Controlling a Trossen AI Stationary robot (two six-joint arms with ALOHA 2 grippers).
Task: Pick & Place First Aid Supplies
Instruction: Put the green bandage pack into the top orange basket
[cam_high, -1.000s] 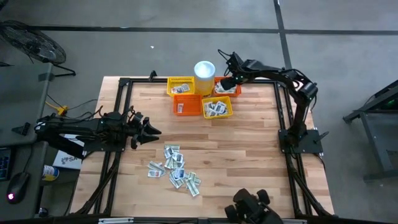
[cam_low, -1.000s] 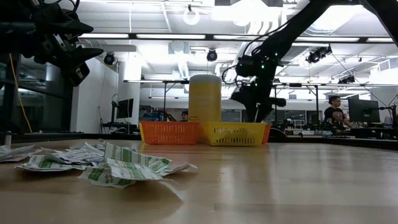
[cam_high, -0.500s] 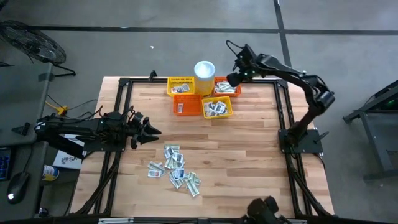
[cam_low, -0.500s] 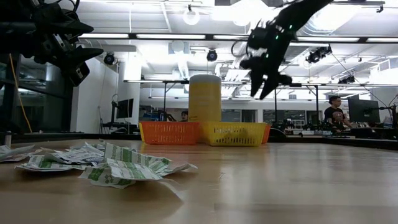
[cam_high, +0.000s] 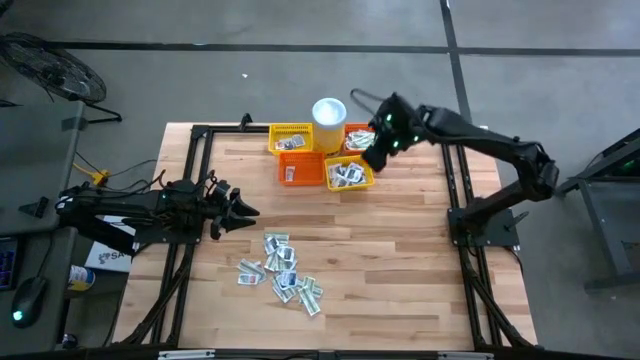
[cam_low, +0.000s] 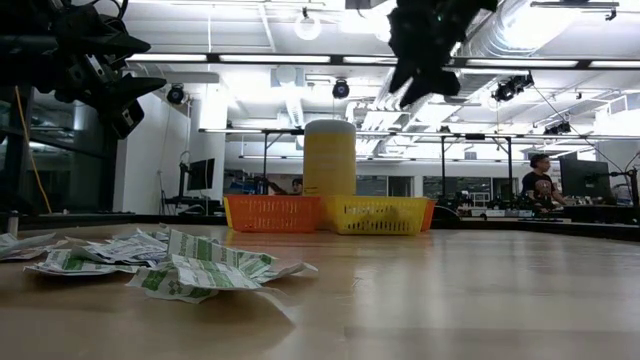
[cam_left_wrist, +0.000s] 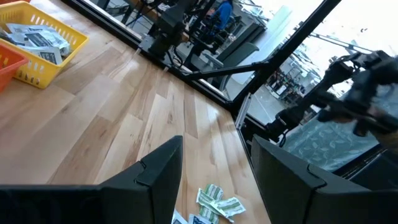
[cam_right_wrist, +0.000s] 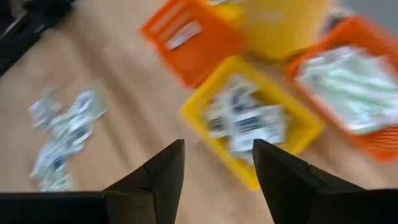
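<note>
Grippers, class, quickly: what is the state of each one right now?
Left gripper: open, fingers apart, holding nothing.
Right gripper: open, holding nothing, raised above the baskets.

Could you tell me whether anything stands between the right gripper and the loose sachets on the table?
Nothing visible does. The right gripper, empty, hangs over the baskets; bare wood lies between them and the sachets.

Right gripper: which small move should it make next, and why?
Probably travel toward the loose pile of sachets. The right gripper hangs open and empty above the baskets, which already hold packets, while many sachets lie on the table.
</note>
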